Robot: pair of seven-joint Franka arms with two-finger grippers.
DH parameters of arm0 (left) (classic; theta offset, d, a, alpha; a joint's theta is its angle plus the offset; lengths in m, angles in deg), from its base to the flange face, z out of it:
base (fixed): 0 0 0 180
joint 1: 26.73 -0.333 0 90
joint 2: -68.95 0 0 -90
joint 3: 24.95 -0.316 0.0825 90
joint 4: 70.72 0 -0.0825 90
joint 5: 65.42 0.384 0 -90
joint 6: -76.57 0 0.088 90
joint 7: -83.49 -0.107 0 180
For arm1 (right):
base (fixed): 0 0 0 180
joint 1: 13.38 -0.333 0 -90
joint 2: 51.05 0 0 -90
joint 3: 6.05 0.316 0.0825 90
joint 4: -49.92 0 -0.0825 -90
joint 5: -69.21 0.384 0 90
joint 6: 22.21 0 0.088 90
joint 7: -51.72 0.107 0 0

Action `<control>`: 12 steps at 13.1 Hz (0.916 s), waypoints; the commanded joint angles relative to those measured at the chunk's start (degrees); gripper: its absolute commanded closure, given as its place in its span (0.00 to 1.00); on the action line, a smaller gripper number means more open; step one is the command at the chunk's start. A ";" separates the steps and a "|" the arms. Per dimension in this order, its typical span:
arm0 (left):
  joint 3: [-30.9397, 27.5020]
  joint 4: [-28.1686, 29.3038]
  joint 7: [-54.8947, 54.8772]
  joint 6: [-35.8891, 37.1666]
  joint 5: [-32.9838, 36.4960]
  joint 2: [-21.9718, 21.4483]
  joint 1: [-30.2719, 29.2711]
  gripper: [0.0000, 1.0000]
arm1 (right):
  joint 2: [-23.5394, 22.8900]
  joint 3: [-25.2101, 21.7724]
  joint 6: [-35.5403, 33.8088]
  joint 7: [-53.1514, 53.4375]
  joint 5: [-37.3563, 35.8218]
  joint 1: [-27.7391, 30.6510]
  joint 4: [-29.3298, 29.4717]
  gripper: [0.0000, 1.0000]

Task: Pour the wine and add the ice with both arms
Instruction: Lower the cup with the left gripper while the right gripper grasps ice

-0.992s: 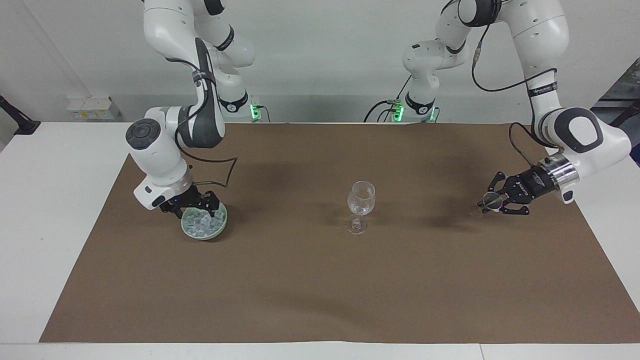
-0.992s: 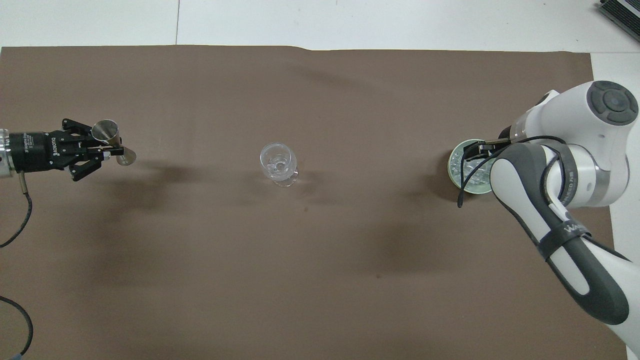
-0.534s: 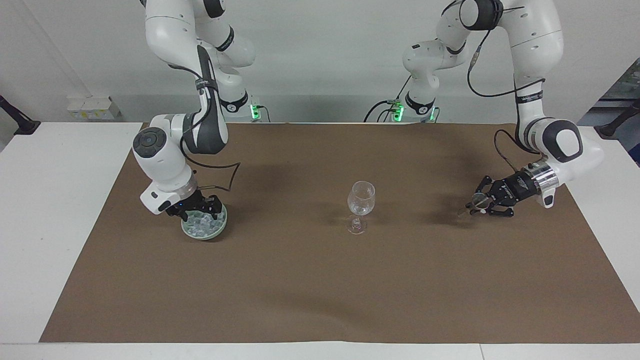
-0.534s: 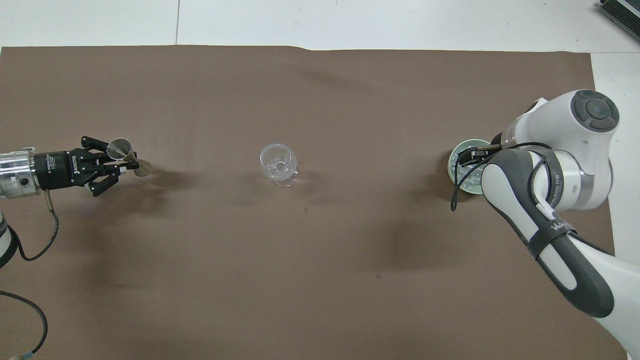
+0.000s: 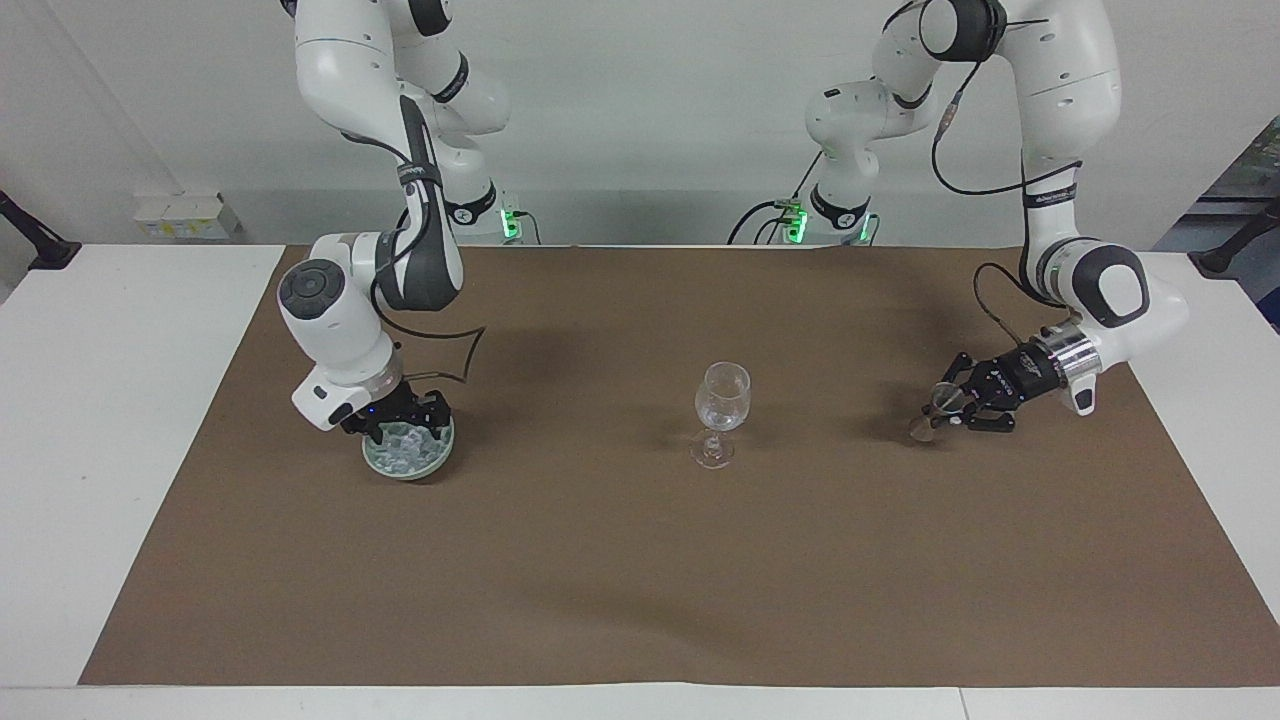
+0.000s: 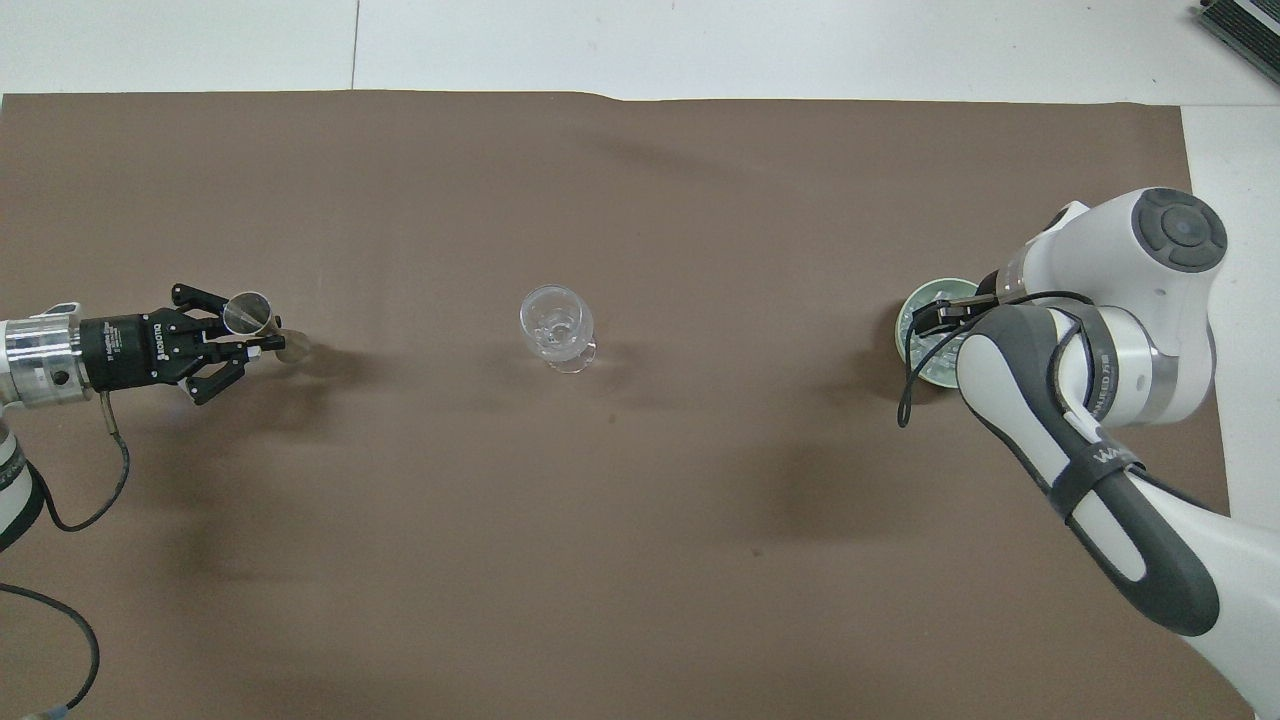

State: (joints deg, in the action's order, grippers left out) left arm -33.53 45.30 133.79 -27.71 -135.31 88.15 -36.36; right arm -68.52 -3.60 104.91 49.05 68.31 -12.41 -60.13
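Brown-covered surface. Right end effector low over green bowl at right arm's end, fingers apart above ice. Left end effector clamped on metal jigger. Stemmed glass upright midway.

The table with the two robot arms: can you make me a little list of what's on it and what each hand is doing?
surface: brown paper sheet on the table
middle: clear stemmed wine glass, upright
right arm's end: pale green bowl heaped with small clear ice cubes
left gripper: shut on a small metal measuring cup, tilted, over the paper
right gripper: down at the ice in the bowl
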 commanded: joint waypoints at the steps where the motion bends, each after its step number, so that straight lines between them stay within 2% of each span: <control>1: -0.21 0.61 -1.52 -0.93 -2.71 0.57 -0.22 1.00 | 0.16 0.01 1.38 -1.38 -0.15 -0.71 -0.70 0.08; 4: -0.21 0.61 -1.79 -2.25 -5.61 1.62 -0.22 1.00 | -0.20 0.01 1.47 -1.47 -0.93 -0.62 -0.26 0.11; 12: -0.30 1.57 -2.75 -3.56 -5.70 1.89 0.31 1.00 | -0.20 0.01 1.29 -1.47 -0.94 -0.10 -0.34 0.12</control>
State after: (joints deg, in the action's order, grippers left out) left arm -33.64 45.53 132.46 -29.99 -139.53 90.45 -36.43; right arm -68.52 -3.69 105.03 49.05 67.90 -13.14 -60.13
